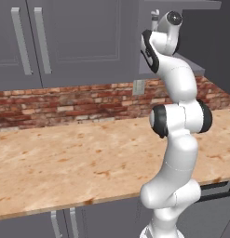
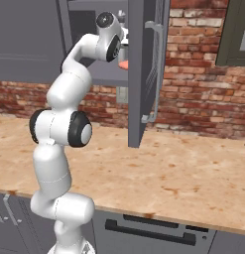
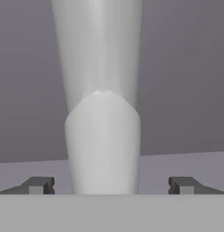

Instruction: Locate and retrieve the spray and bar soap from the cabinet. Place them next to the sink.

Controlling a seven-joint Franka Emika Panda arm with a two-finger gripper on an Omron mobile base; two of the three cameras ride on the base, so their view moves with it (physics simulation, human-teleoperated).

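Up close, the spray [image 3: 103, 113] is cut off at the top, standing between the wide-open gripper's [image 3: 111, 185] fingertips, ungripped; the bar soap [image 2: 124, 64] peeks past the open cabinet door [image 2: 146, 69].

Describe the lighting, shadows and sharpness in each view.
Hand view: the spray stands so close that it reads as soft pale shading, between the open gripper tips; lighting flat, no glare. Left base view: the counter is evenly lit, with no strong shadows. Right base view: the bar soap shows bright coral against the shaded cabinet.
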